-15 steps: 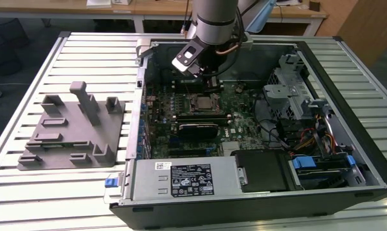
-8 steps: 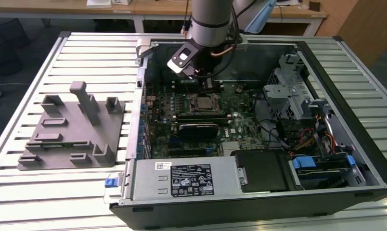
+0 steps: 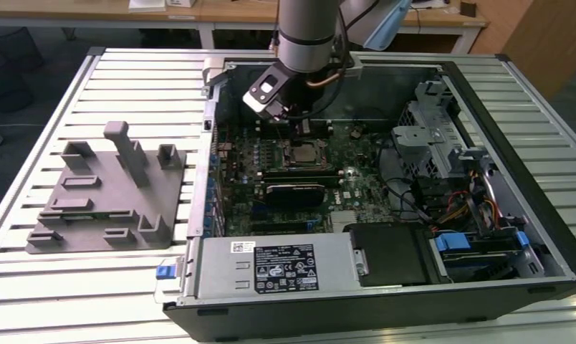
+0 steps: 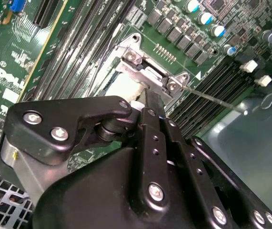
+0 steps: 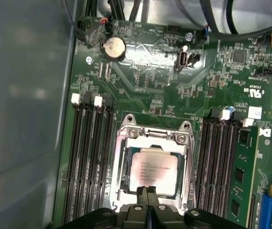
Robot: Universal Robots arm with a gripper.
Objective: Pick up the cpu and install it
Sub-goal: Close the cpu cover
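Black gripper (image 4: pixel 144 99) over socket frame (image 4: pixel 150 72) — perhaps touching, green motherboard (image 4: pixel 12 71)

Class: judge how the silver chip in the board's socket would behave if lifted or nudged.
The chip looks thin, flat and metal-topped, so probably stiff and light. Its smooth top may be slippery. Lying flat inside the socket frame, it is unlikely to roll or tip.
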